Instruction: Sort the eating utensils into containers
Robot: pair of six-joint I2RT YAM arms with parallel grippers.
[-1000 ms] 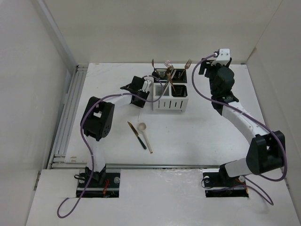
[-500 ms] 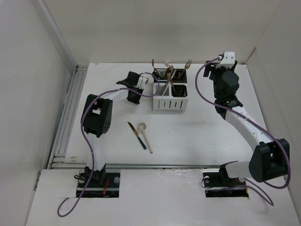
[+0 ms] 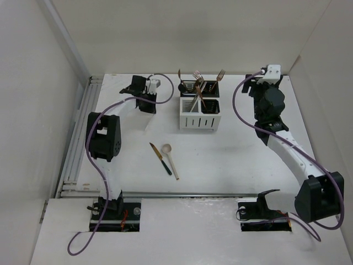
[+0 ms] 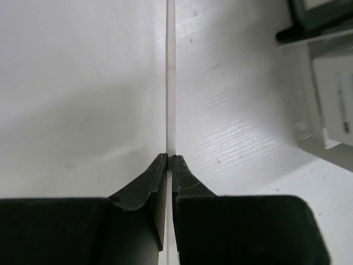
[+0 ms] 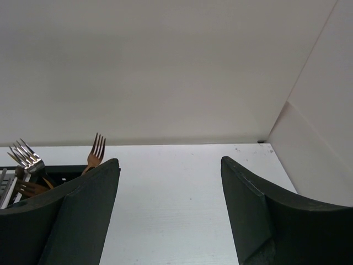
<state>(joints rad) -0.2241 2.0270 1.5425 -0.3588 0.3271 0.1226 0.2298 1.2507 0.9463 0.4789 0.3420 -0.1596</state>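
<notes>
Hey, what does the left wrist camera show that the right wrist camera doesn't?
Left wrist only: the left pincer shut on a pale thin chopstick. Right wrist only: the right pincer open and empty, plus a silver fork and a copper fork standing at the left edge. Both: part of the caddy and the white table.

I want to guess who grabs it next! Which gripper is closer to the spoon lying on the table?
Left. The left gripper, pinching a chopstick, is behind the spoon and slightly left. The right gripper is open, far off near the back right corner.
</notes>
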